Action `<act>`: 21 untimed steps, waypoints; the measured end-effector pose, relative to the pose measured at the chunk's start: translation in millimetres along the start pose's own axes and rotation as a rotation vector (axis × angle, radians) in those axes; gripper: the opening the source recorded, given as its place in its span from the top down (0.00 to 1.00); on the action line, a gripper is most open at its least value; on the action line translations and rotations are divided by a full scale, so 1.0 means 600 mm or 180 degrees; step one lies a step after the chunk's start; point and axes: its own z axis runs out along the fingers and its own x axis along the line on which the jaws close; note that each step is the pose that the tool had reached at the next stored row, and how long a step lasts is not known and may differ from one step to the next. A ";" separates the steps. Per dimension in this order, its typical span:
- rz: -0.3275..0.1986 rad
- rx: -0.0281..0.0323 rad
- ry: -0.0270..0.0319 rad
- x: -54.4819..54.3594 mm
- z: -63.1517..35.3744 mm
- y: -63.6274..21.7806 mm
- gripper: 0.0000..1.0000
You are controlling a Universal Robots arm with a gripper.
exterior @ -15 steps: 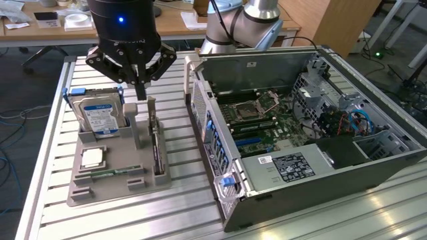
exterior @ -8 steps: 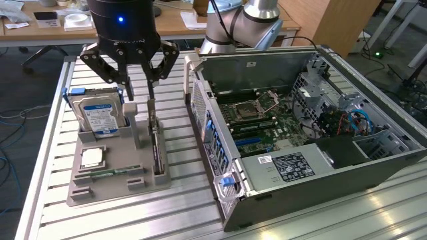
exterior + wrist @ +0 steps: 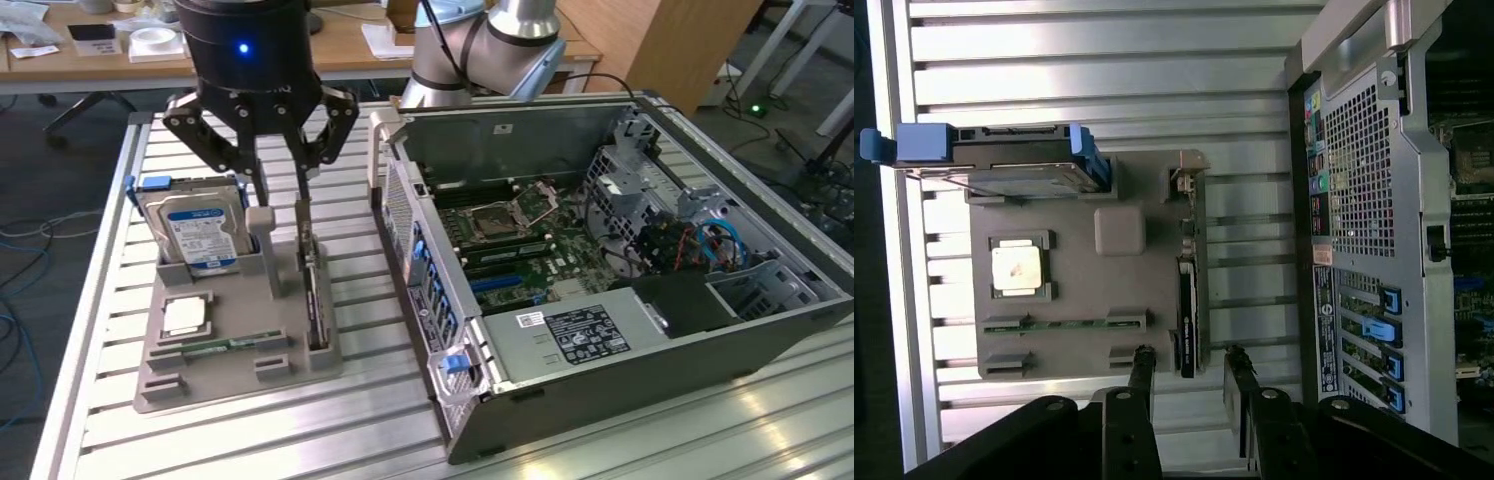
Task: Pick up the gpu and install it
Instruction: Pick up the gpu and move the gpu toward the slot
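Note:
The gpu (image 3: 315,290) stands on its edge in a slot of the grey holder (image 3: 227,385), a thin dark card with its length running toward the table's front. In the wrist view the gpu (image 3: 1187,310) is a narrow black strip. My gripper (image 3: 282,195) hangs over the card's middle, open. In the wrist view my gripper (image 3: 1189,365) has one finger on each side of the card's line, with a gap between each of the fingers (image 3: 1142,365) and the card. Nothing is held.
The holder (image 3: 1124,180) also carries a blue-labelled hard drive (image 3: 198,235) (image 3: 1019,165), a square processor chip (image 3: 184,316) (image 3: 1017,268) and a green RAM stick (image 3: 234,343) (image 3: 1064,323). The open computer case (image 3: 601,270) (image 3: 1364,200) lies at the exterior view's right, motherboard exposed. All rest on a slatted aluminium table (image 3: 347,430).

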 end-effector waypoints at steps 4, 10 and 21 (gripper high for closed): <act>0.0001 0.0000 0.0000 0.000 0.012 -0.001 0.58; 0.0001 0.0000 0.0000 0.001 0.030 -0.002 0.58; 0.0002 0.0000 0.0000 0.002 0.064 -0.003 0.58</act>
